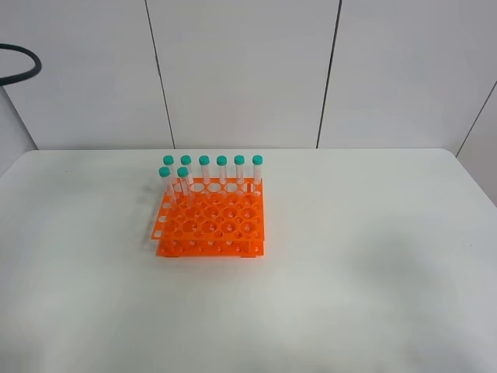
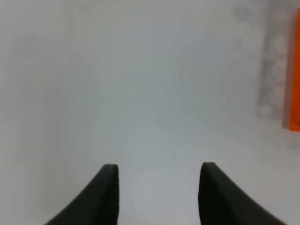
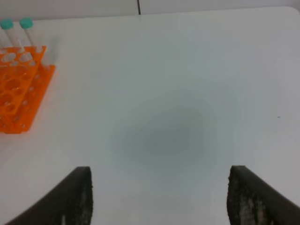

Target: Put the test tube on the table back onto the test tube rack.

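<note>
The white table (image 1: 349, 256) is sitting before grey wall panels (image 1: 241, 70). The orange test tube rack (image 1: 210, 221) is holding eight teal-capped tubes (image 1: 221, 169) upright; no tube seems to be lying loose. Left gripper (image 2: 158, 187) is hanging partly open and right gripper (image 3: 159, 192) spread, both empty.

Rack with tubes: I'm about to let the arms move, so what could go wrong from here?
1. The capped tubes stand close together, well above the rack; a passing arm could knock them.
2. The rack's edge shows in the left wrist view, so the partly open left gripper might nudge it.
3. No tube lies on the table in any view; a grasp may close on nothing.
</note>
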Motion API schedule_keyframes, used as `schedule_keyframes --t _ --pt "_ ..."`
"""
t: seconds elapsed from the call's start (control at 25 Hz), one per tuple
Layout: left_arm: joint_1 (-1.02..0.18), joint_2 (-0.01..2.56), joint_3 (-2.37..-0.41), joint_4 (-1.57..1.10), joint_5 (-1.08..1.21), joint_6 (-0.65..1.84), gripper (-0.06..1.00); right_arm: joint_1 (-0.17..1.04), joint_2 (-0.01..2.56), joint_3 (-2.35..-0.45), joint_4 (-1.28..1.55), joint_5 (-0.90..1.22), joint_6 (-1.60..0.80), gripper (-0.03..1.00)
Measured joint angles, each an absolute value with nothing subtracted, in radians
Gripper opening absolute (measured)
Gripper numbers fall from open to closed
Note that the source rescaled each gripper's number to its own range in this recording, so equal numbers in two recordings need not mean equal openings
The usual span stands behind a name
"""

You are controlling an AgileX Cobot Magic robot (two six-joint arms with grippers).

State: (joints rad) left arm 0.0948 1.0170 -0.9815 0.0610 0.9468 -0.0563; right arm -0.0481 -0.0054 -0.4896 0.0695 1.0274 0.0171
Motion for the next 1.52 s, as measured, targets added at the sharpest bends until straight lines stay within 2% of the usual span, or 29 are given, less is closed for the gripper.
schedule_keyframes --t 0.16,0.8,1.52 --pt "0.095 0.897 -0.953 0.061 0.979 -0.056 0.25 -0.048 -0.005 -0.490 0.069 1.027 0.017 0.91" --pt "0.095 0.398 -0.613 0.000 1.130 -0.113 0.25 -0.048 -0.005 -0.490 0.069 1.027 0.017 0.91" --pt "0.095 0.182 -0.596 0.000 1.206 -0.115 0.25 -0.048 -0.005 -0.490 0.069 1.027 0.017 0.91"
